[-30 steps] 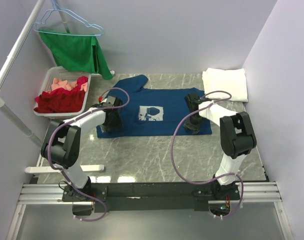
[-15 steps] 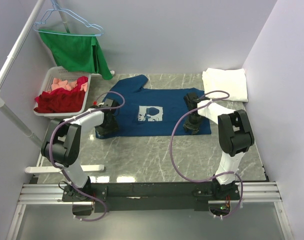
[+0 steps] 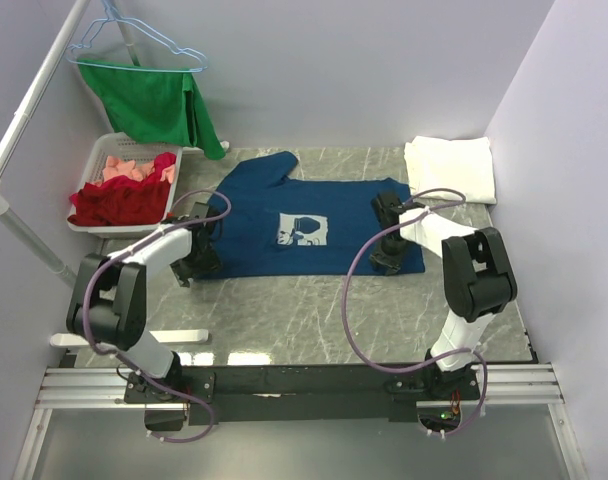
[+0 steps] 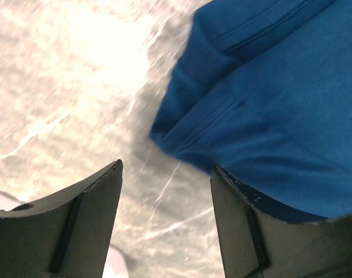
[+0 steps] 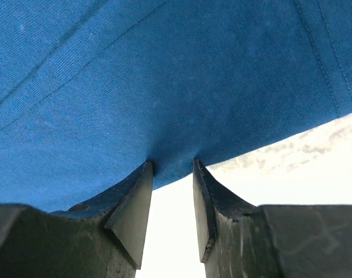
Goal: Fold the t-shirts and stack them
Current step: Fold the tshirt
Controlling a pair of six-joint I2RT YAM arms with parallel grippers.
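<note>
I have the navy shirt [image 3: 254, 215] lying print-up and mostly flat in the middle of the tabletop [image 3: 314, 310], laid out wide so its sides can be folded in. My left hand [image 3: 197, 258] sits low at the shirt's 9 o'clock edge, fingers spread with bare marble between them and the sleeve fold just beside one finger, holding nothing; I judge it is lining up to take that edge. My right hand [image 3: 387, 248] is down on the 4 o'clock corner, fingers narrowly apart with the hem puckered at their tips, though I cannot tell whether it truly pinches the cloth. The white shirt [image 3: 450, 168] rests folded at 1 o'clock, close beside the navy one, probably as the stack's base. At 10 o'clock the basket [image 3: 96, 165] holds red clothes [image 3: 119, 205] and pink clothes [image 3: 124, 168]
</note>
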